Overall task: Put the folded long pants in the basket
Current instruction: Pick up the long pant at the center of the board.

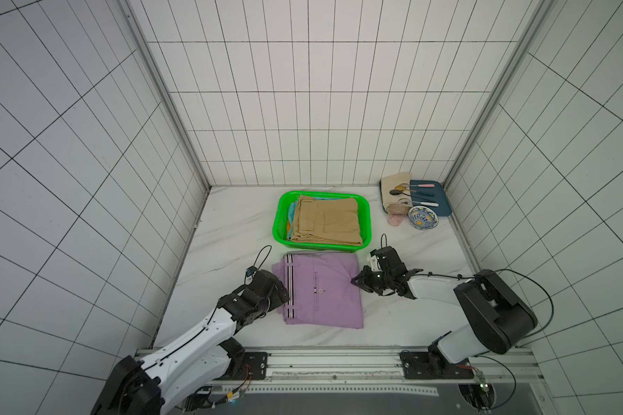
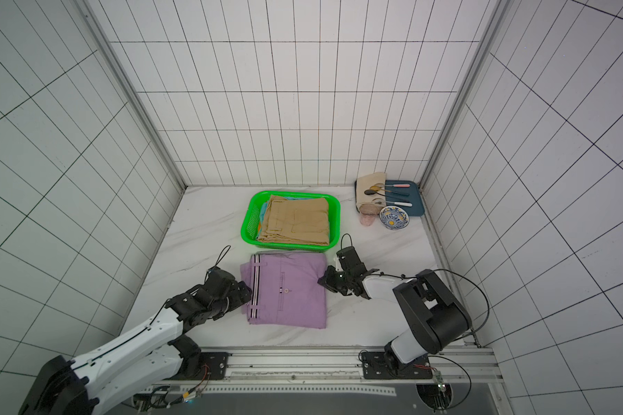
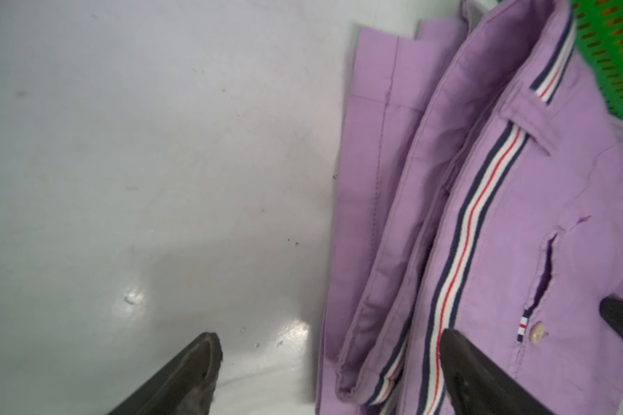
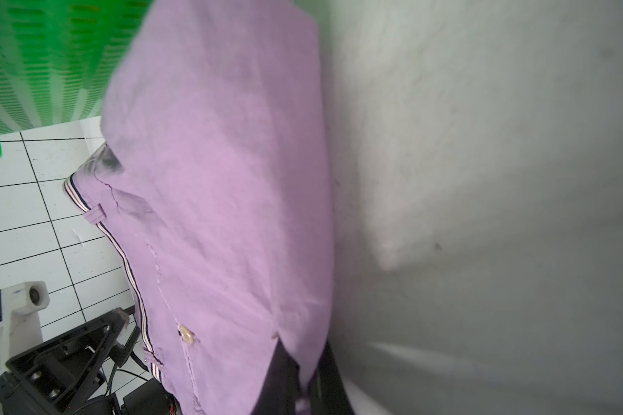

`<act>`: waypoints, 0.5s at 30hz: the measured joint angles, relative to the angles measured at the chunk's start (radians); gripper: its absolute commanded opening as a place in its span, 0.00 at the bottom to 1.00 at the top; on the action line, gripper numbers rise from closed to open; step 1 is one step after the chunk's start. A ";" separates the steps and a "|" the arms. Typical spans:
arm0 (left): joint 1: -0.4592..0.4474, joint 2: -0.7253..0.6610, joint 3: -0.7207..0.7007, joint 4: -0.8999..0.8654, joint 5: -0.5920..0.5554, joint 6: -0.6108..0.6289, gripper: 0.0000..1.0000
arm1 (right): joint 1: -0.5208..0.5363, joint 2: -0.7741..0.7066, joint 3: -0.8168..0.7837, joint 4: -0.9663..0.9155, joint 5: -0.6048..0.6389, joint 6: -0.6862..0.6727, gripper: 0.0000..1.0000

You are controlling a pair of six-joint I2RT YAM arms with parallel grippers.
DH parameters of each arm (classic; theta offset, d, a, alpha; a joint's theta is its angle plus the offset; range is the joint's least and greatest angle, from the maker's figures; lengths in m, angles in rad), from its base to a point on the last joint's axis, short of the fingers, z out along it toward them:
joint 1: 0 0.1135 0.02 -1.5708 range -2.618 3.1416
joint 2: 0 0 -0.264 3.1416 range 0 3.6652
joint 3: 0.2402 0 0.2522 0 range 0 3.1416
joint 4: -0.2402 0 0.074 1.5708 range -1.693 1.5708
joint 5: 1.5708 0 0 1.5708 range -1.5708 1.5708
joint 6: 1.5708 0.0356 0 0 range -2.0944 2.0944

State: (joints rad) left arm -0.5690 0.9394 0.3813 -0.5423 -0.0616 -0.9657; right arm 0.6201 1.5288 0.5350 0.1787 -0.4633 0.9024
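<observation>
We judge the step in hand to be a two-sided lift of the lilac pants (image 1: 324, 291), the only pair left on the surface (image 1: 231, 230), lying flat just in front of the basket (image 1: 279, 222). The right end effector (image 1: 356, 280) is clamped on their right edge, with a fold of cloth pinched between its fingers. The left end effector (image 3: 330, 336) stands wide open and holds nothing, one finger over bare surface and the other above the striped waistband. To do this well, we should slide the outer finger under every layer at the waistband before closing, since the fold fans open there and a shallow bite would take only the top layer. Then we raise both sides level, clear the rim and set the bundle on the tan pants (image 1: 326, 221) that fill the basket. The lilac pair is a neat rectangle with a navy, white and red stripe, belt loops and a buttoned pocket
</observation>
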 measured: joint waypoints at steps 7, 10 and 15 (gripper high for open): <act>0.015 0.243 0.072 0.219 0.025 0.066 0.93 | 0.013 -0.014 0.000 -0.014 0.022 -0.015 0.00; 0.018 0.363 0.111 0.335 0.044 0.083 0.67 | 0.022 -0.014 0.004 -0.020 0.030 -0.019 0.00; 0.030 0.515 0.132 0.514 0.080 0.093 0.00 | 0.033 -0.014 0.021 -0.055 0.054 -0.024 0.00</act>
State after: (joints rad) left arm -0.5392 1.4540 0.5129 -0.0284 0.0189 -0.8722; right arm 0.6529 1.5146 0.5556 0.1242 -0.4095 0.8783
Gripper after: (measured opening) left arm 0.308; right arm 0.074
